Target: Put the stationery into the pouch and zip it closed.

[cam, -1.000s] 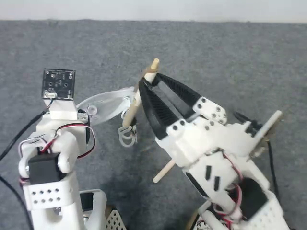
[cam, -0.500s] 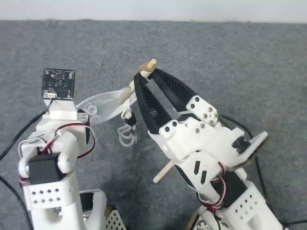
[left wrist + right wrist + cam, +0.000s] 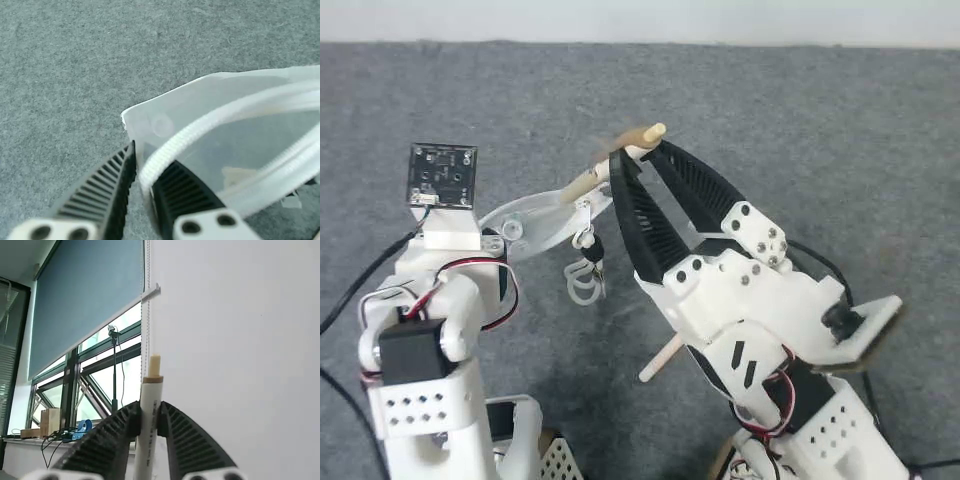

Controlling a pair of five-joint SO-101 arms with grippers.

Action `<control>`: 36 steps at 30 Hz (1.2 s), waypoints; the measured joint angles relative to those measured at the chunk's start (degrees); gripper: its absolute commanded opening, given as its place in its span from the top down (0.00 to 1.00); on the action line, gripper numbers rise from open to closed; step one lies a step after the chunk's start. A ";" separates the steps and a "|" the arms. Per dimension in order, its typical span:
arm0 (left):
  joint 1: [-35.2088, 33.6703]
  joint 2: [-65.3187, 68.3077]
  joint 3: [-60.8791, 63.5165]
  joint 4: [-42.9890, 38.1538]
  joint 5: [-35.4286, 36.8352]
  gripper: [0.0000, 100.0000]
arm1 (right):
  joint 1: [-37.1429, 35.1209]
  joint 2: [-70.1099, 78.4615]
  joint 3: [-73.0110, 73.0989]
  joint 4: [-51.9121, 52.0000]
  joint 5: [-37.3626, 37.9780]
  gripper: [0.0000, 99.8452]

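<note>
Pouch [image 3: 225,115] edge is pinched in the left hand [image 3: 140,161]; the right hand [image 3: 637,155] clamps a tilted pencil [image 3: 588,181] near it.

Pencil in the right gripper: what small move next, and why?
Probably slide the pencil down into the pouch: the right gripper pinches its top end, its lower end is still above the mouth, whose edge the left gripper holds.
</note>
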 measured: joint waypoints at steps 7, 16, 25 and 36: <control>0.00 0.00 0.00 0.00 0.00 0.99 | 0.00 5.45 0.00 -4.40 0.00 0.99; 0.00 0.00 0.00 0.00 0.00 0.99 | 0.09 14.33 4.04 -4.75 0.00 0.99; 0.00 0.09 0.00 0.00 0.00 0.99 | 0.00 24.18 4.84 -4.84 0.00 0.99; 0.00 0.18 0.00 -0.09 0.00 0.99 | -4.84 32.88 7.91 -4.92 13.80 0.99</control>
